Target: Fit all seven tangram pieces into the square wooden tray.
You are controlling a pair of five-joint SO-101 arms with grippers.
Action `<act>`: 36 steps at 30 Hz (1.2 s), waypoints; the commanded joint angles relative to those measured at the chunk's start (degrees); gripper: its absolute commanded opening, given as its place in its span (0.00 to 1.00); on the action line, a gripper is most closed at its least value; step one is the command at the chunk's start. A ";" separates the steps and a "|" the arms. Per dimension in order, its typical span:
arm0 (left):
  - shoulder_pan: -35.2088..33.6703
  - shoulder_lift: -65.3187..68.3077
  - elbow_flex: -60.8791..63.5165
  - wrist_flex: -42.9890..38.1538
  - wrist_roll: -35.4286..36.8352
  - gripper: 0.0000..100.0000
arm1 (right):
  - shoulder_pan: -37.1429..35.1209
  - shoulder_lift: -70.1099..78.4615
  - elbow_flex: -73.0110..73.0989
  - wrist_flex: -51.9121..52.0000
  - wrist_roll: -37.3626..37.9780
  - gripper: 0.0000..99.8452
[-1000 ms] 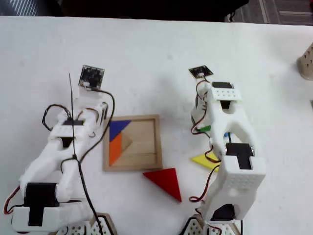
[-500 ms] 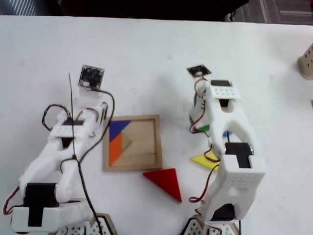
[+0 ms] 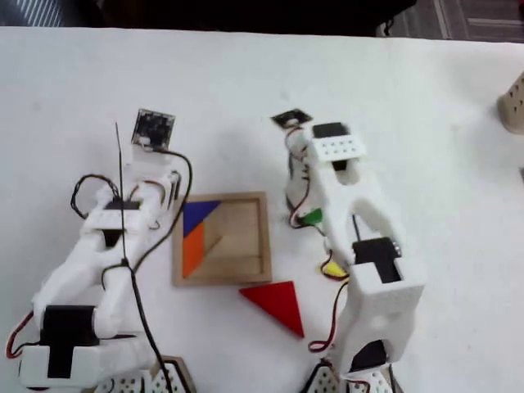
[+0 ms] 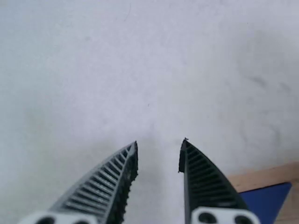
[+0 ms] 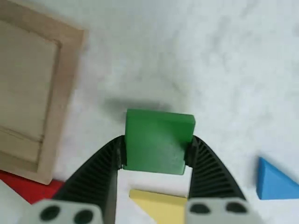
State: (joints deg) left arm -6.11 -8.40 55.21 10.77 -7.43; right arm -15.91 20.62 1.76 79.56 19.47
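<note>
Holding in my right gripper [image 5: 156,148]: green square [image 5: 160,133], clamped, near wooden tray [image 5: 67,88].
My left gripper [image 4: 159,143]: jaws apart over white table [image 4: 140,65].

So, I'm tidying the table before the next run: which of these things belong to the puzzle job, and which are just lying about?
Job: wooden tray, blue piece and orange piece in it, red triangle, yellow piece, small blue triangle, green square held by the right gripper.
Lying about: pale holed object at the right edge of the table.
</note>
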 commanded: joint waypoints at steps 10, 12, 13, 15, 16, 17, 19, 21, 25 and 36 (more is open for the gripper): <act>-0.84 -0.48 -2.11 -1.67 -0.53 0.17 | -19.03 -7.69 1.93 -3.21 -3.43 0.04; -0.84 -0.48 -2.11 -1.67 -0.53 0.17 | -21.23 -7.69 2.55 -4.62 -3.43 0.04; -0.84 -0.48 -2.11 -1.67 -0.53 0.17 | -22.29 -7.69 2.64 -5.14 -3.43 0.04; -0.84 -0.48 -2.11 -1.67 -0.53 0.17 | -23.69 -7.60 2.73 -6.11 -3.43 0.05; -0.84 -0.48 -2.11 -1.67 -0.53 0.17 | -24.31 -7.52 2.73 -6.37 -3.43 0.07; -0.84 -0.48 -2.11 -1.67 -0.53 0.17 | -24.66 -7.16 2.64 -6.90 -3.43 0.10; -0.84 -0.48 -2.11 -1.67 -0.53 0.17 | -25.36 -5.93 2.29 -7.52 -3.43 0.16; -0.84 -0.48 -2.11 -1.67 -0.53 0.17 | -25.63 -4.70 2.29 -8.22 -3.08 0.22; -0.84 -0.48 -2.11 -1.67 -0.53 0.17 | -25.54 -4.35 1.41 -7.08 -2.90 0.28; -0.84 -0.48 -2.11 -1.67 -0.53 0.17 | -20.97 -13.23 1.14 2.59 -2.99 0.12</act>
State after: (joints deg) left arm -6.37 -8.40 55.21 10.77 -7.25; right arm -39.74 13.76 3.08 81.23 16.48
